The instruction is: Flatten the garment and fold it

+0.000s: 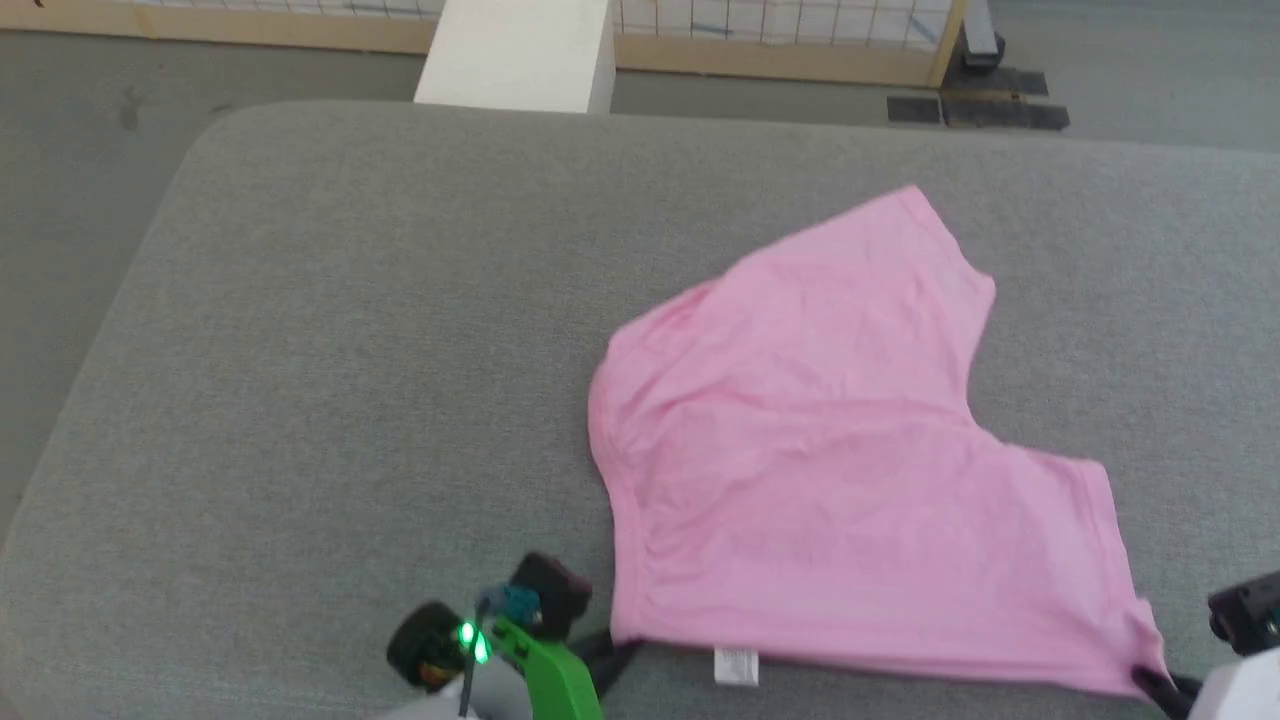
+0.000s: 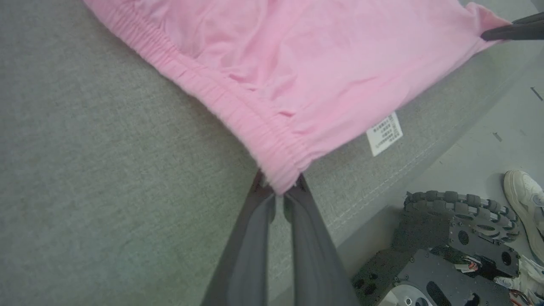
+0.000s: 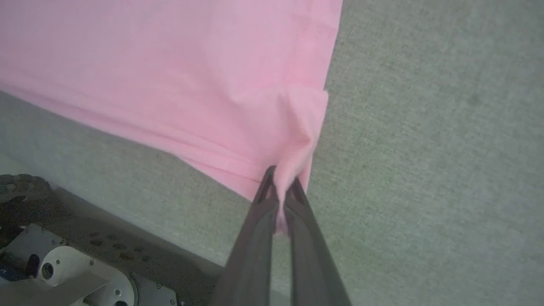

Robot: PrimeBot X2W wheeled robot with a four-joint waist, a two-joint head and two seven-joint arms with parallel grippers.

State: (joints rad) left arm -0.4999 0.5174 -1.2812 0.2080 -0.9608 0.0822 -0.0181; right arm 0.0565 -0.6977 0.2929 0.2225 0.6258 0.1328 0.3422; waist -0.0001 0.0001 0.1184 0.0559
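Left end effector (image 2: 278,187): gripping the garment (image 1: 820,450) at its gathered waistband corner. Right end effector (image 3: 280,187): pinching the other near corner. Garment is lying spread along the grey cushion's (image 1: 350,350) near edge, its white label (image 2: 384,134) showing.

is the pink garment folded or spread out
Spread out, not folded: the light pink thin cotton garment lies wrinkled but open across the grey padded surface, left fingers and right fingers pinching its near corners.

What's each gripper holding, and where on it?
Both hold the pink garment: left gripper pinches the elastic waistband at its near end, right gripper the near hem corner.
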